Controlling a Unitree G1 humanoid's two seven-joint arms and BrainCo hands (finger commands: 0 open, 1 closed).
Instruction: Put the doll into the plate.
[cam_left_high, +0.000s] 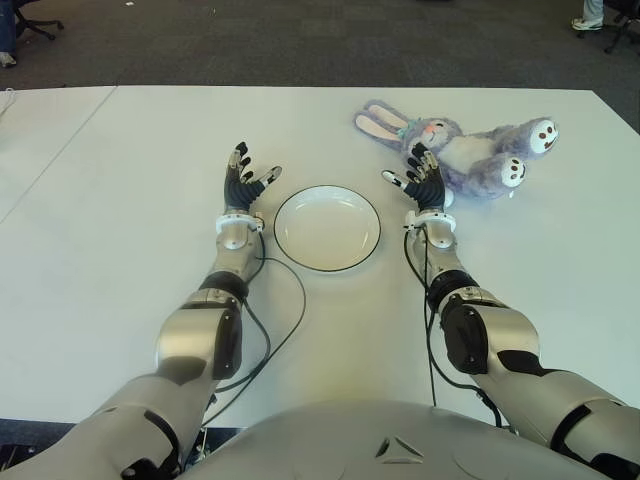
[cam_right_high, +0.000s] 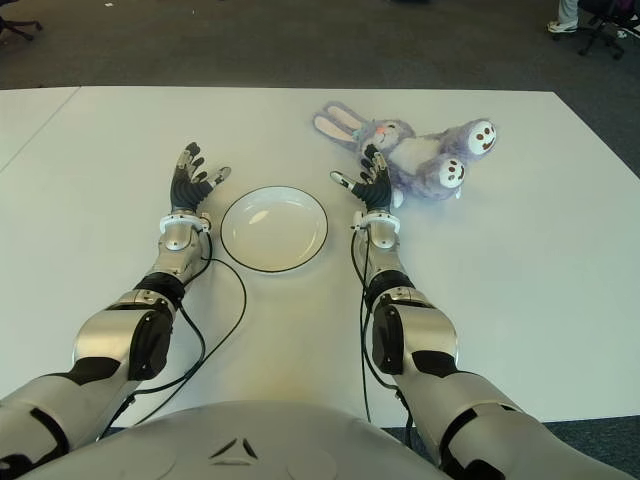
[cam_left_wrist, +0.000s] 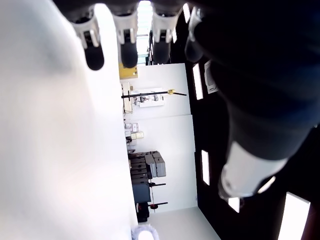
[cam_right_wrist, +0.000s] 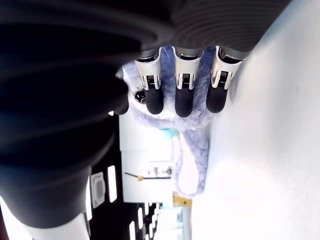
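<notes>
A purple plush bunny doll (cam_left_high: 462, 150) with long ears and white foot soles lies on its side on the white table (cam_left_high: 150, 200), to the right of and beyond a white plate (cam_left_high: 327, 228). The plate has a dark rim and holds nothing. My right hand (cam_left_high: 421, 180) stands just right of the plate with fingers spread, its fingertips (cam_right_wrist: 183, 103) close in front of the doll's body (cam_right_wrist: 170, 112) and holding nothing. My left hand (cam_left_high: 243, 180) is open on the plate's left side, fingers (cam_left_wrist: 128, 55) extended over the bare table.
Dark carpet floor (cam_left_high: 300, 40) lies beyond the table's far edge. Chair wheels (cam_left_high: 35, 28) show at the far left and a person's shoe (cam_left_high: 587, 22) at the far right. Black cables (cam_left_high: 270, 330) trail from both wrists across the table towards me.
</notes>
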